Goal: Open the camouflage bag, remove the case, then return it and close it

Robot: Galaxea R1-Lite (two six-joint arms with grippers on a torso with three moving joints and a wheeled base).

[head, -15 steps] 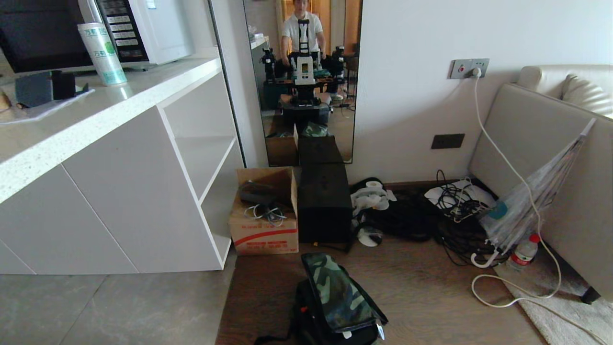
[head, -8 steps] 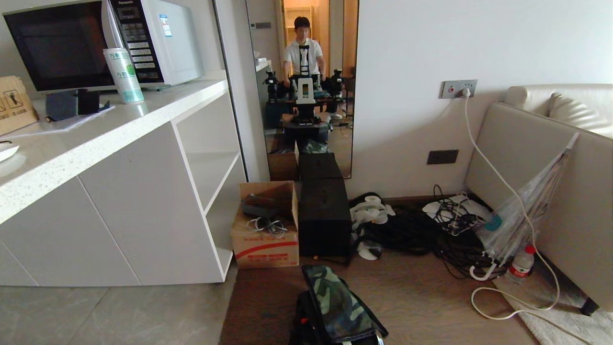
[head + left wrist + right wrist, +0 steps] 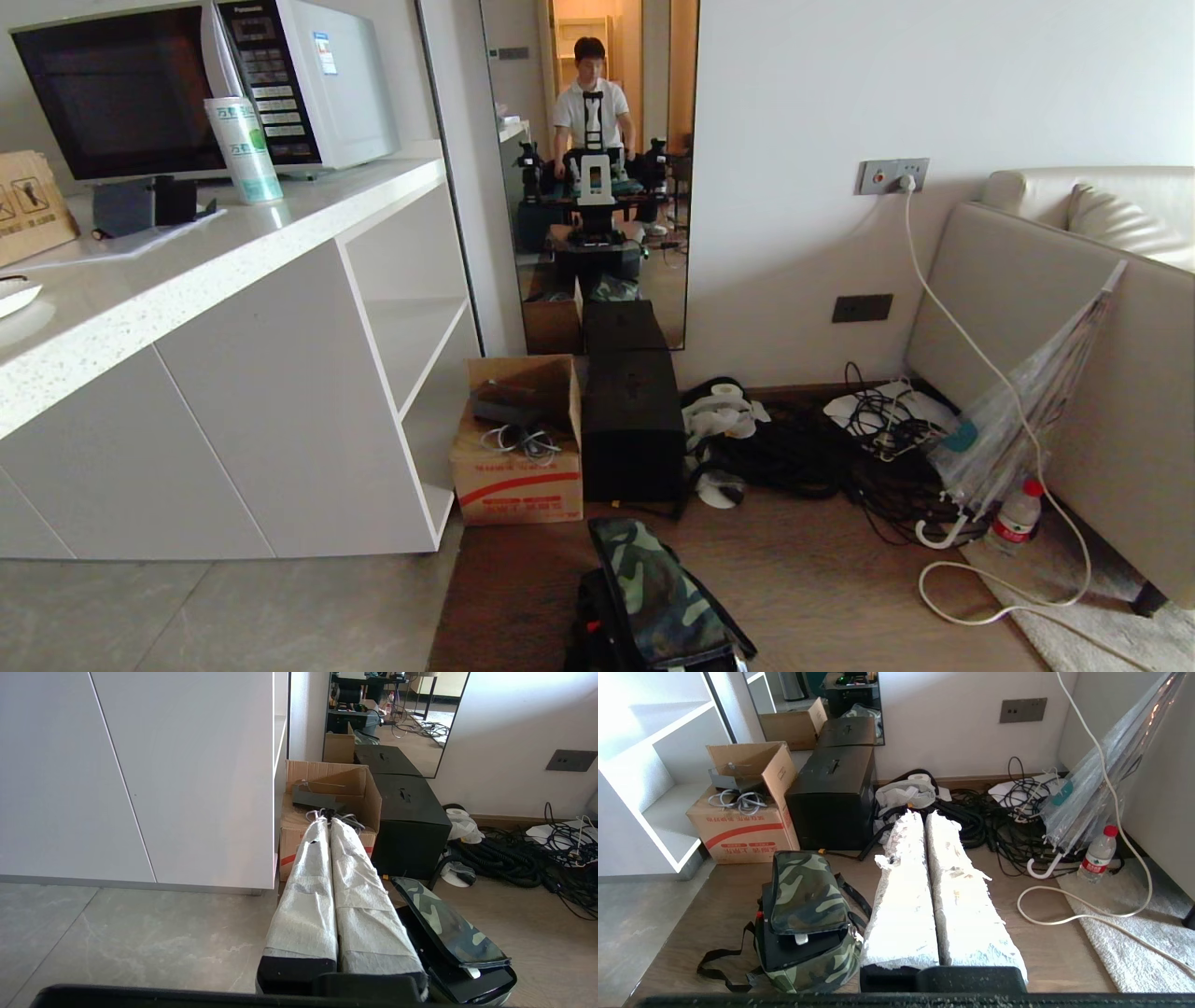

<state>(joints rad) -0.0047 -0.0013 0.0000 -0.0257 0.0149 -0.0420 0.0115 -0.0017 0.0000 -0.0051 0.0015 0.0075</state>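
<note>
Nothing touched yet: the bag (image 3: 653,597) sits on the floor just before the robot, lid ajar, both claws, left (image 3: 331,826) and right (image 3: 922,821), pressed shut and hanging clear, so next comes reaching down for the zip.

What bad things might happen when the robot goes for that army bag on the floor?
The bag lies slumped with its flap ajar, so the soft bag may slide or tip when a gripper pulls at it. Its loose straps trail over the floor and could snag. The cables and white cord lie close by the right gripper, which might catch them while it reaches.
</note>
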